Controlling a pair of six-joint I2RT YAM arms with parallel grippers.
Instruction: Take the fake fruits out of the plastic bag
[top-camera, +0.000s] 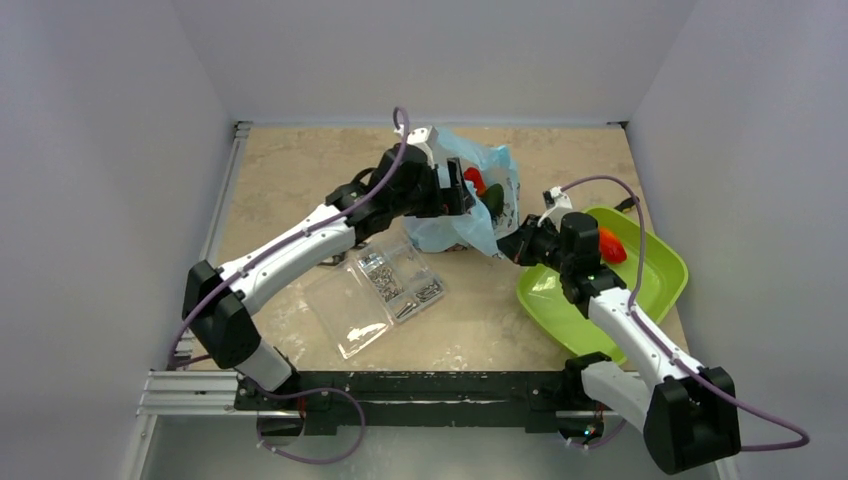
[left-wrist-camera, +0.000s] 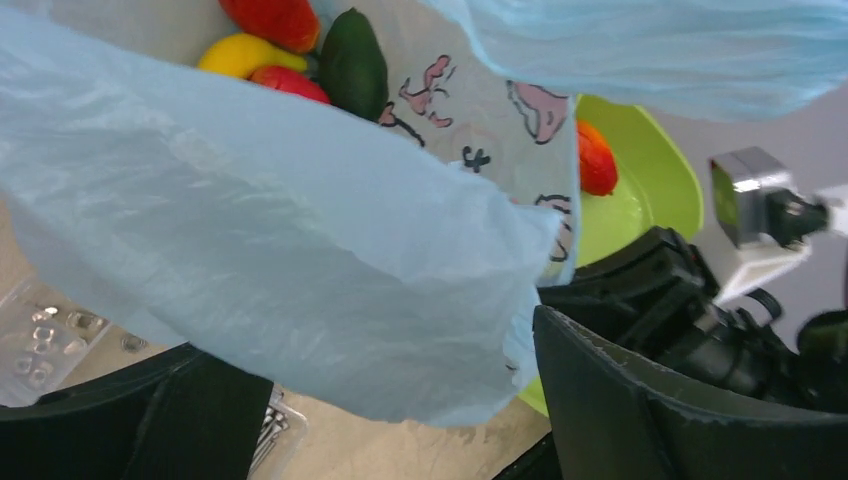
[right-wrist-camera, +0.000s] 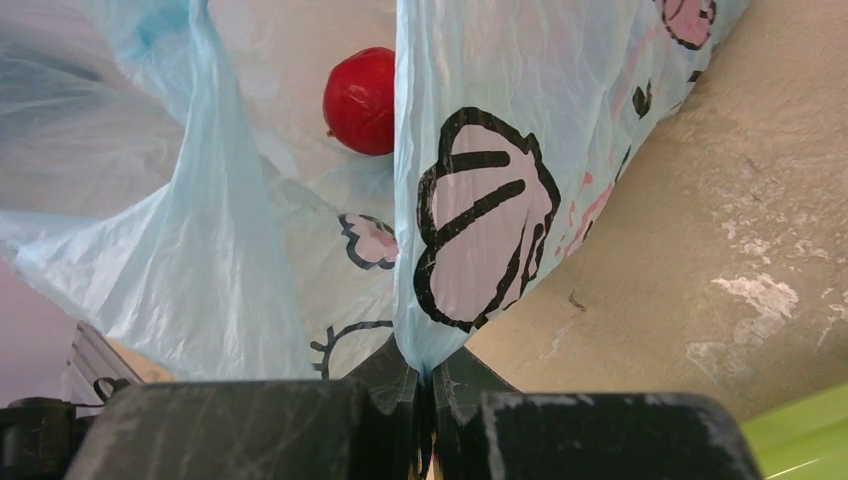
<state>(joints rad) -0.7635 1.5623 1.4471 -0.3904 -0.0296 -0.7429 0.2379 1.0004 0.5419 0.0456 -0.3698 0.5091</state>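
- One stone-look table lies under both my sets of jaws and carries everything else.
- Then there is the plastic bag, bunched up between my two grippers.
  - My right gripper is pinched tight on a fold at the bag's lower edge. I judge this pins the bag so it cannot slide while the other arm works.
  - My left gripper has its jaws wide apart. A loose blue sheet of the bag drapes across the gap and nothing is clamped. It faces the bag's open mouth, which looks like a setup for reaching in.
- The green tray sits just behind my right jaws, on the far side of the bag from my left ones. It seems to be where emptied items go, since one strawberry already lies in it.
- The clear box of small metal parts lies under my left arm, apart from the bag. I see no role for it here.
- The fruits are inside the bag, past my left jaws.
  - A banana, a dark green fruit and two red pieces touch in a cluster.
  - Above my right jaws, one red piece shows between the bag's folds.
  - By my reckoning, most of the emptying is not yet done.
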